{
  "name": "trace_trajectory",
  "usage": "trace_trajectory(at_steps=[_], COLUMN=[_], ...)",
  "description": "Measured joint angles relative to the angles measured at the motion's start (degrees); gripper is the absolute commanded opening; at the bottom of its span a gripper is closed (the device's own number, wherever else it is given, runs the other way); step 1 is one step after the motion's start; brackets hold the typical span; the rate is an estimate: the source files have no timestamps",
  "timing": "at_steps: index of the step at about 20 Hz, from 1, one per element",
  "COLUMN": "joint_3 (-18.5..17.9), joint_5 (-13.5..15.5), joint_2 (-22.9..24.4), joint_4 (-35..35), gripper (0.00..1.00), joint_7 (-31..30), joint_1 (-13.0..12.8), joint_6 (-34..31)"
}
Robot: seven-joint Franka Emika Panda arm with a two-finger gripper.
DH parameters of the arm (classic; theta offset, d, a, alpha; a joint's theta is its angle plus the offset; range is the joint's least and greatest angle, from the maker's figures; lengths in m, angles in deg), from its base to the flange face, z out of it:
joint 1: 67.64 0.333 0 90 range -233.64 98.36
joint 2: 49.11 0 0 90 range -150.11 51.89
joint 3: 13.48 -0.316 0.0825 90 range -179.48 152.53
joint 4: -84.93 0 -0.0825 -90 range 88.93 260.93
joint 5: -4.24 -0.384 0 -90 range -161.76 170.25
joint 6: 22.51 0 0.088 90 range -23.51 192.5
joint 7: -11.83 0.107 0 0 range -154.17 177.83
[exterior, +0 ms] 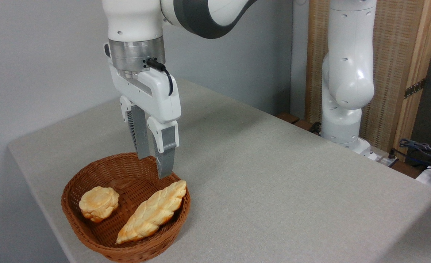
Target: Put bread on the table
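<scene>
Bread (152, 212) in basket (91, 241), just below parted end effector (154, 167)

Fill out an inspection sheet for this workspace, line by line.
Surface: table, light grey-beige, bare apart from the basket.
Job's things: bread lying in the wicker basket, one end on the rim.
Clutter: small round bun in the same basket.
Grippers: gripper above the basket, fingers fully open, holding nothing.
Cables: black cable at the wrist; more cables at right.
Surroundings: grey wall, wooden panel behind the arm's base.
</scene>
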Motion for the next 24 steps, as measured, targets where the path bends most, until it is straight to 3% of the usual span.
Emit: trace_trajectory(at_steps=[5,24], joint_3=[0.1,0.1], joint_5=[1.7,1.7], joint_2=[-0.1,-0.4], joint_4=[-0.8,-1.0], gripper=[1.0,1.0], joint_7=[0.5,0.5], joint_1=[0.0,-0.1], joint_6=[0.0,-1.7])
